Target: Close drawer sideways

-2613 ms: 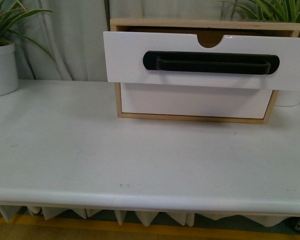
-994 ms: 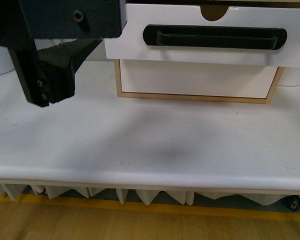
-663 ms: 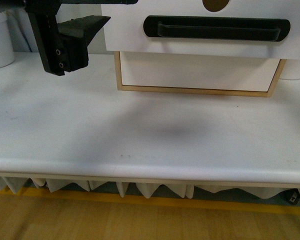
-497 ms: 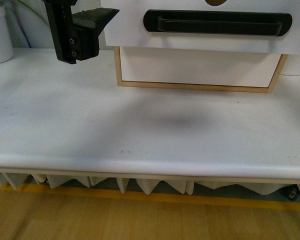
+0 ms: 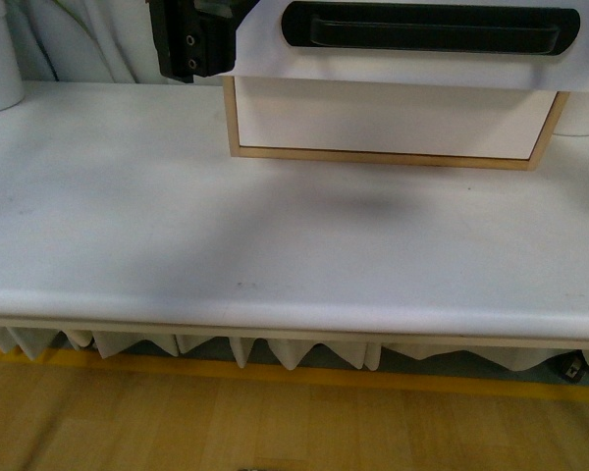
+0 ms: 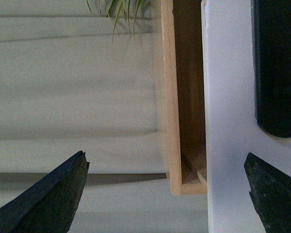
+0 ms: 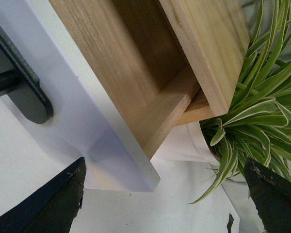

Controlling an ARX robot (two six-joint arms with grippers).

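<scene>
Black left hand (image 5: pixel 191 44) has closed in on its target. A second ago it hung lower and farther out over the white worktop (image 5: pixel 275 255), and half a second ago it was still clear of the cabinet. It now sits right at the left end of the wide white drawer (image 5: pixel 422 71) with the long black oval plate and protruding bar handle (image 5: pixel 432 26). Actual contact cannot be confirmed. In the left wrist view its fingers (image 6: pixel 53 199) are spread wide and pinch nothing. The end of the white front and a light wooden side panel (image 6: pixel 169 97) are framed between them.

Drawer position: unchanged relative to its cabinet across the sequence. It projects forward of the light wooden cabinet frame (image 5: pixel 232 118) and overhangs the plain white handleless lower drawer (image 5: pixel 388 116), which lies below the hand and inboard of it. The exposed wooden side behind the front shows that the drawer is not yet shut.

Right hand (image 7: pixel 164 162): outside the front view. Its wrist view shows the fingers spread and empty near the drawer's opposite end, with a green striped plant (image 7: pixel 252 111) beyond.

Assessment: the approach is essentially complete and the push has not begun. The next move likely calls for pressing the front squarely toward the cabinet with the side of the hand, so that the drawer does not skew in its frame.
</scene>
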